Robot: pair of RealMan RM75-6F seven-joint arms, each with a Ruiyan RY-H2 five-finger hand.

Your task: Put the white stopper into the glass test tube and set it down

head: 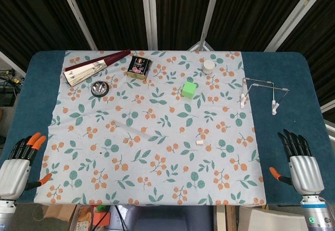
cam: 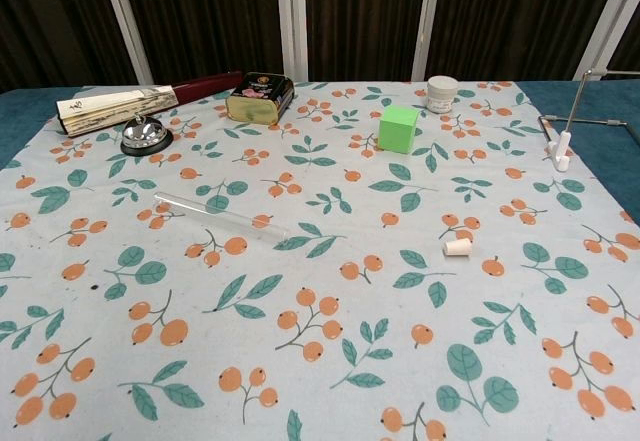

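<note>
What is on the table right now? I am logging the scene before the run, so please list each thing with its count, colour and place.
glass test tube: 1, clear, lying left of centre
white stopper: 1, white, right of centre
cube: 1, green, back centre
small jar: 1, white, back, right of the cube
tin: 1, dark with gold, back left
folding fan: 1, cream and dark red, back left
bell: 1, silver, in front of the fan
wire frame: 1, metal with white ends, far right
tablecloth: 1, white floral, over blue table
left hand: 1, silver, black and orange, near left, open
right hand: 1, same colours, near right, open
</note>
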